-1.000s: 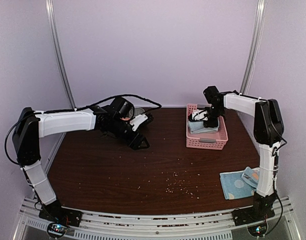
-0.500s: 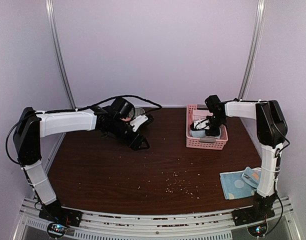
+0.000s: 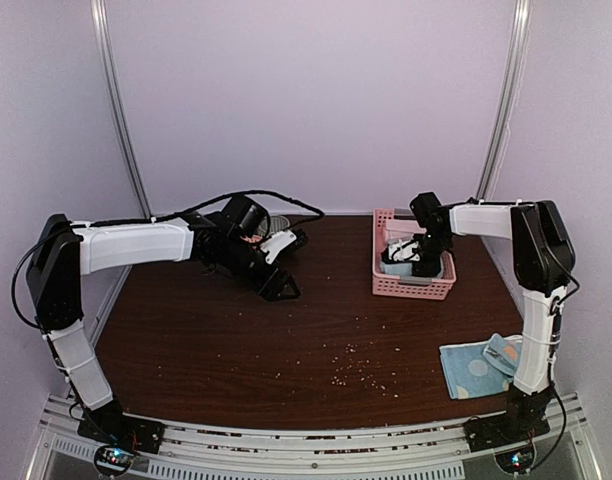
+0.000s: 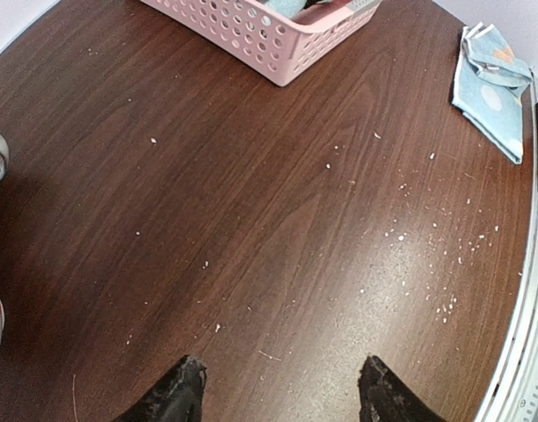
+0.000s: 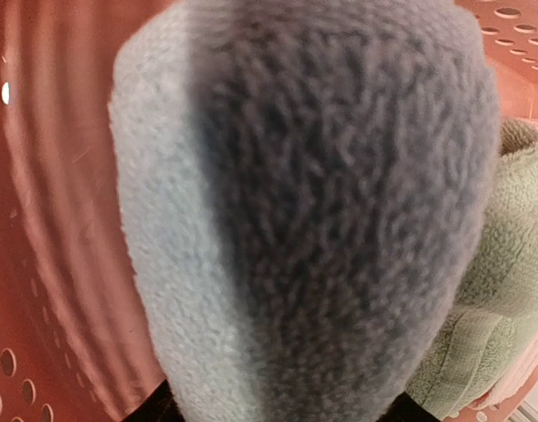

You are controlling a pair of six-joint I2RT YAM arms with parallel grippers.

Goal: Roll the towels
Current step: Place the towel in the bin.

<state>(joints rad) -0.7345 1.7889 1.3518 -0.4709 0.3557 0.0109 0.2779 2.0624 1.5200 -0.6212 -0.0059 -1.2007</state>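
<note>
The dark brown wooden tabletop (image 3: 286, 340) lies open across its middle and left in the top view, carrying only scattered pale crumbs (image 3: 356, 365) towards the lower centre. The left gripper (image 3: 279, 287) hangs over the centre-left of that surface, its jaws spread wide with nothing but bare wood between them and free room on all sides.

The pink plastic lattice basket (image 3: 414, 288) sits in the upper right, close to the tabletop's far and right edges. The right gripper (image 3: 414, 256) reaches down inside it. In the right wrist view, a rolled light blue fleecy towel (image 5: 304, 202) fills nearly the whole frame, pressed close to the basket's wall on the left. A grey-green rolled towel (image 5: 498, 290) touches it at the right edge. Only dark slivers of the fingers show at the bottom, so I cannot tell whether this gripper clamps the roll or stands loose.

A flat light blue towel with pale dots (image 3: 474, 368) lies in the lower right corner, just beside the right arm's lower link and near the tabletop's front edge.
</note>
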